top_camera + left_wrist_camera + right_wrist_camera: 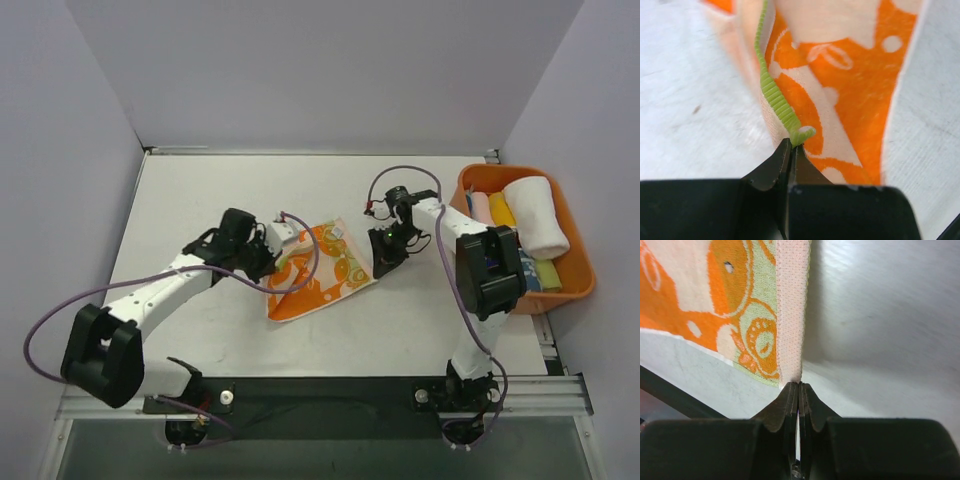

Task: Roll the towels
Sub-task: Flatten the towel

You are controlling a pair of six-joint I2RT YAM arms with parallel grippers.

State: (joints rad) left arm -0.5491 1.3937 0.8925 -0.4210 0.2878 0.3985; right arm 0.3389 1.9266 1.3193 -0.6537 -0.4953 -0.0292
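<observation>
2 white arms (pixel 160 290) w/ blk joints (pixel 100 355), purple cables (pixel 405 168)

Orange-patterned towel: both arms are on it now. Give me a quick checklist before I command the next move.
1. The left gripper is shut on the towel at its green trim: ok.
2. The right gripper is shut on the pink hem: ok.
3. Cloth taut between the two grips: cannot tell.
4. Nothing lying on the towel: ok.
5. The orange bin holding the rolled towels stands apart from the towel: ok.
</observation>
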